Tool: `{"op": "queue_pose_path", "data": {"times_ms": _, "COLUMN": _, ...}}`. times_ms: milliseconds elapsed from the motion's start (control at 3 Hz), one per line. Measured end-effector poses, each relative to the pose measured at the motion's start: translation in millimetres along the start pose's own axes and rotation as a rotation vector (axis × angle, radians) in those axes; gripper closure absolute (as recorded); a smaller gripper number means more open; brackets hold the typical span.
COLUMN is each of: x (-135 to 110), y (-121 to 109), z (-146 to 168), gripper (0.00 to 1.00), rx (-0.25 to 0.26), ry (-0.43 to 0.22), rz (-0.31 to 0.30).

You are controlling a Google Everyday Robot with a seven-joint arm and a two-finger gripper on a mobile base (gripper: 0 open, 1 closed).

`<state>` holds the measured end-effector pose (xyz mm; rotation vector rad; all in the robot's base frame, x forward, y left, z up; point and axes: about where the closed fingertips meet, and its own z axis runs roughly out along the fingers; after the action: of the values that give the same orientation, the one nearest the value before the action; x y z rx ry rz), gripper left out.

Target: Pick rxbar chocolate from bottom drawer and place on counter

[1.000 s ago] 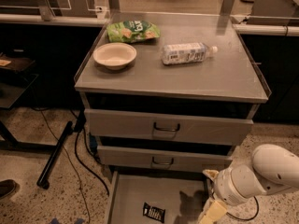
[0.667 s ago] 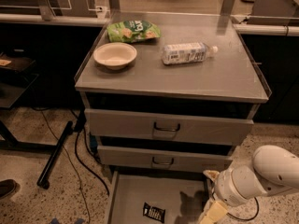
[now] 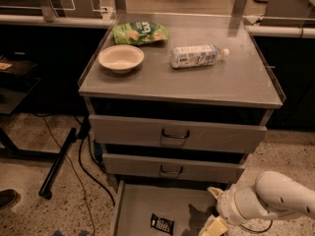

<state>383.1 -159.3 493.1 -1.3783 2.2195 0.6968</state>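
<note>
The rxbar chocolate (image 3: 162,224), a small black wrapper with white lettering, lies flat on the grey floor of the open bottom drawer (image 3: 135,204), near its front. My gripper (image 3: 215,223) hangs at the end of the white arm (image 3: 268,199) over the drawer's right side, about a hand's width right of the bar and not touching it. Its cream fingers are spread open toward the drawer. The counter (image 3: 231,80) is the steel cabinet top above.
On the counter stand a beige bowl (image 3: 121,58), a green snack bag (image 3: 140,32) and a plastic bottle (image 3: 197,56) lying on its side. Two handled drawers (image 3: 174,134) above are shut. Black cables and a stand leg (image 3: 59,161) lie on the floor at left.
</note>
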Motion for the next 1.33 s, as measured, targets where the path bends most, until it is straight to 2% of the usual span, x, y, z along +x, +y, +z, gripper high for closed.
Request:
{"op": "queue_pose_path", "data": {"times_ms": 333, "x": 10.3, "y": -7.4, "z": 15.0, "gripper": 0.00, "rx": -0.002, "ry": -0.019, "rz": 0.072}}
{"op": "queue_pose_path", "data": {"times_ms": 667, "x": 9.6, "y": -1.8, "z": 17.8, "gripper": 0.00, "rx": 0.005, "ry": -0.012, "rz": 0.057}}
{"op": "queue_pose_path", "data": {"times_ms": 1000, "x": 21.4, "y": 6.3, "z": 49.0, "gripper": 0.00, "rx": 0.001, "ry": -0.001, "rz": 0.040}}
{"op": "queue_pose_path", "data": {"times_ms": 1333, "x": 31.5, "y": 0.4, "z": 77.6, "gripper": 0.00, "rx": 0.027, "ry": 0.034, "rz": 0.014}}
